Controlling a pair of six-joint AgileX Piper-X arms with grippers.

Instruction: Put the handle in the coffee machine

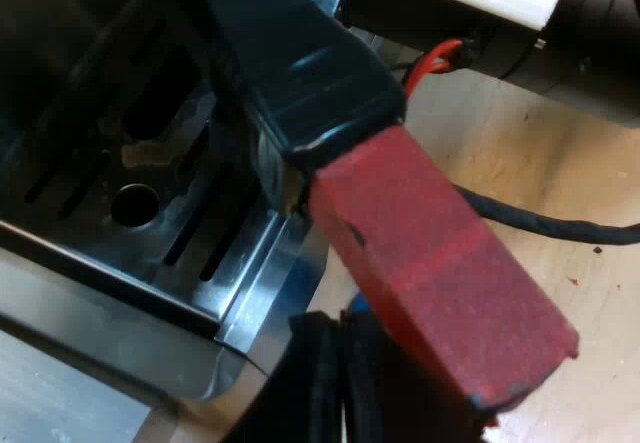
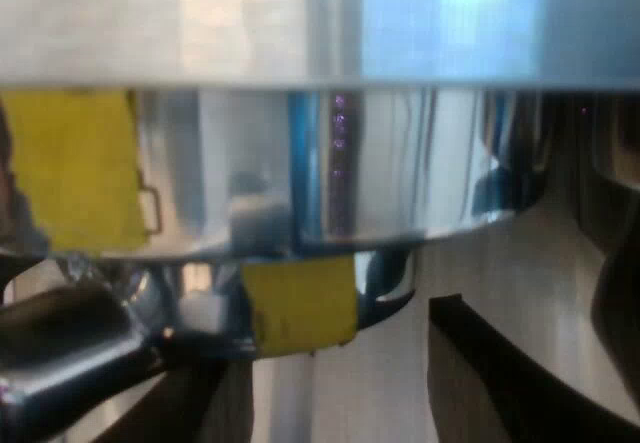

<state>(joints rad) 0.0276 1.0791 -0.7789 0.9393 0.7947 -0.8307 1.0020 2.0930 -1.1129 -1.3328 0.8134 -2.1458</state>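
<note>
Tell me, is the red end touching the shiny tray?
Cannot tell. The left wrist view shows the red end over the tray edge, no plain contact or gap.

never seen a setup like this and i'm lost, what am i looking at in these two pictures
Each picture is taken from one wrist of a two-armed robot, so everything looks close. The left wrist view shows a dark handle with a red end over the slotted metal tray of the espresso machine, on a wooden table. The handle sits right at the left hand, but not held: the fingers are closed with nothing between them. The right wrist view is close to shiny metal with yellow patches, probably the machine's front.
</note>
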